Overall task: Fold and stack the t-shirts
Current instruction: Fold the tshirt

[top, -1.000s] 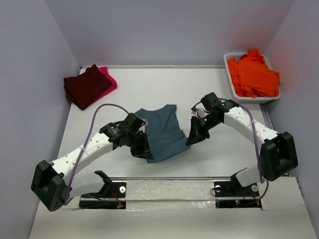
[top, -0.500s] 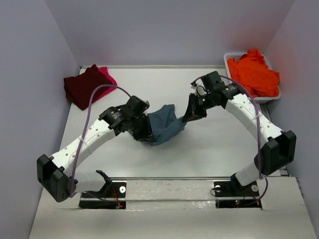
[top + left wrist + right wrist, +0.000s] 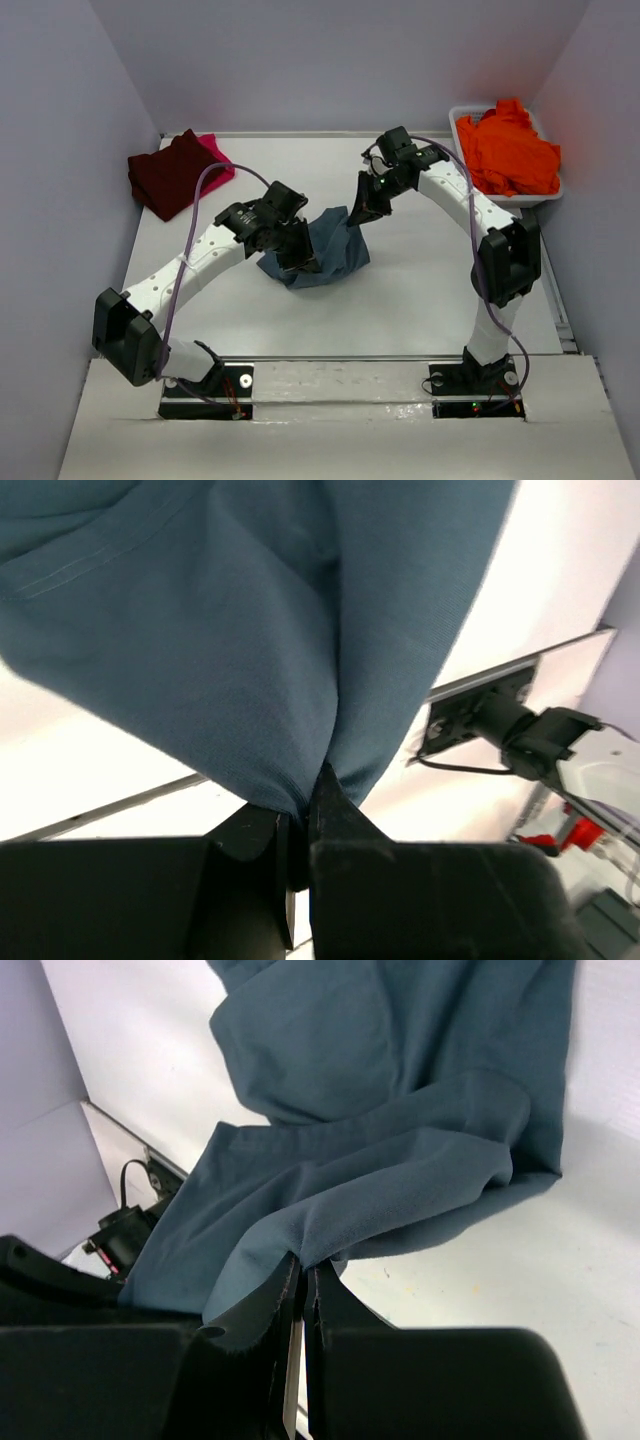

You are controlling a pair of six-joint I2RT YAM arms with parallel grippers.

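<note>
1. The left gripper [image 3: 300, 262] is clamped tight on a pinch of the teal-blue shirt [image 3: 335, 248]. In its wrist view the cloth gathers to a point right between the closed jaws and hangs away from them in a smooth sheet.
2. The right gripper [image 3: 361, 210] is closed just as tightly on the same shirt. Its wrist view shows a doubled edge nipped between the jaws, with layered folds falling beyond.
3. The shirt is about the middle of the table [image 3: 430, 290], bunched and partly lifted. Its lower bulk seems to rest on the surface between the two grippers.
4. The relation that matters is that the two grips lie on a slanted line. The left one is nearer the near edge and the left side, and the right one is nearer the far edge and the right side. The held stretch of cloth runs along that line and looks slack, since the grippers are near each other. Most of the cloth sags on the near-right side of that line, closer to the left gripper.
5. In my judgement this is mid-fold on the first loose shirt. The next move needs both grippers to travel together and draw apart along that slanted line, or the cloth will land creased.
6. A folded maroon shirt [image 3: 170, 172] lies on a pink shirt [image 3: 218, 157] at the far-left corner, which looks like the stack. The orange shirts [image 3: 505, 150] are heaped, not yet folded, in a white tub [image 3: 515, 199] at the far-right corner.
</note>
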